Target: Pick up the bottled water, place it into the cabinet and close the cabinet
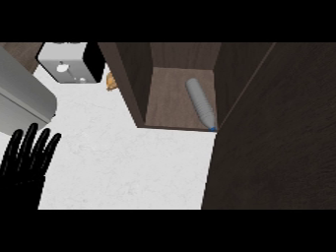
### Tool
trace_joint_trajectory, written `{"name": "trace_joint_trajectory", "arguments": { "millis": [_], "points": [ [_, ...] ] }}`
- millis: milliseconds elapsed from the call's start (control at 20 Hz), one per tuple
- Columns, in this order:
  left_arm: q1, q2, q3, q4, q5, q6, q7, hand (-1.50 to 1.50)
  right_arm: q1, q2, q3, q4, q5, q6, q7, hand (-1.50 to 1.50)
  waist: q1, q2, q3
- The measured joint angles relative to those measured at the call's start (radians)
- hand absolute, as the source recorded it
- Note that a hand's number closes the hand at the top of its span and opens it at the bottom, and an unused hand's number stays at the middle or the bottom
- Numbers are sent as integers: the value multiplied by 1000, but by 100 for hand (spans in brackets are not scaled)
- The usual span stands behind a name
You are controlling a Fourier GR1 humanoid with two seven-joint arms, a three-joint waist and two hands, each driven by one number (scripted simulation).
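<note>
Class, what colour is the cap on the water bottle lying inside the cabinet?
Blue, on the bottle in the head view.

Bottled water [202,104] lies inside cabinet [170,98], along its right wall. Cabinet door [286,142] open at right. Left hand [23,165] at lower left over surface [127,162]. Appliance [70,64] behind, top left.

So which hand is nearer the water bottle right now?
Only the left hand shows: open, fingers up, low at the view's left, across the counter from the water bottle lying inside the cabinet. The right hand is out of view, so I can't compare.
</note>
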Motion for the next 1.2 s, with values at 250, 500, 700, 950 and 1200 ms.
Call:
{"name": "trace_joint_trajectory", "arguments": {
  "millis": [250, 500, 700, 950, 1200],
  "points": [
    [46, 48, 47, -15, 41, -61, 1, -150, -13, 26, 26, 7, -10, -42, 27, 150, 23, 10, 0],
    [71, 87, 75, -25, 63, -118, 2, -150, -51, 32, 33, 11, -24, -48, 56, 150, 54, 22, -1],
    [87, 114, 97, -24, 81, -164, 2, -150, -92, 32, 31, 12, -33, -44, 84, 150, 81, 31, -2],
    [97, 141, 118, -26, 94, -210, 2, -150, -144, 26, 27, 13, -45, -26, 115, 150, 116, 40, -4],
    [93, 162, 134, -24, 105, -238, 7, -150, -202, 11, 18, 13, -55, 1, 142, 150, 142, 46, -7]
  ]
}}
